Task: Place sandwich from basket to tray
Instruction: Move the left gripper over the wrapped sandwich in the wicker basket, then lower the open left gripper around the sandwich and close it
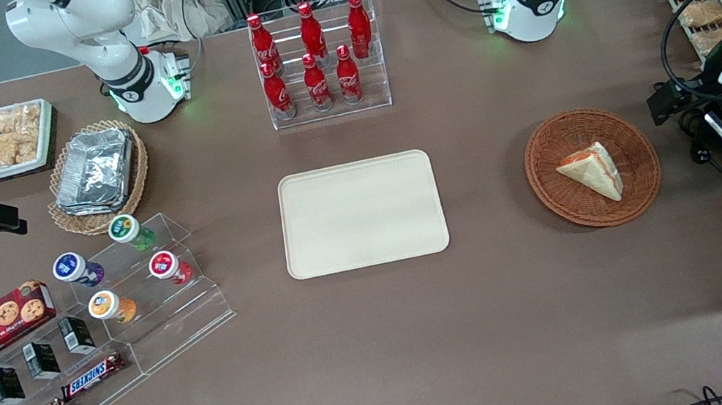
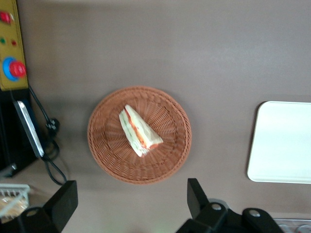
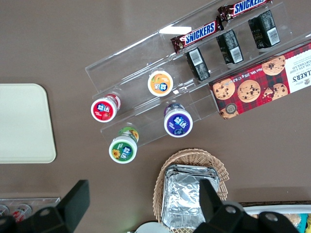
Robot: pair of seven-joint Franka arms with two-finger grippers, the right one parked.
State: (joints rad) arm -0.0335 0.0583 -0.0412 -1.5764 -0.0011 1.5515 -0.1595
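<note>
Gripper [image 2: 131, 204] open above basket [image 2: 104, 145]

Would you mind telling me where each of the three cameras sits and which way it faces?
Front view: high, facing both arm bases, looking down on the table; tray central, both arms showing.
Left wrist view: on the working arm, looking straight down at the sandwich in the basket; the open gripper shows, hovering above.
Right wrist view: on the parked arm, looking down at yogurt cups and Snickers bars.
All three views share the tray.

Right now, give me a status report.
Gripper open, high above basket. Sandwich lying in basket, untouched. Tray bare. Nothing between them.
</note>
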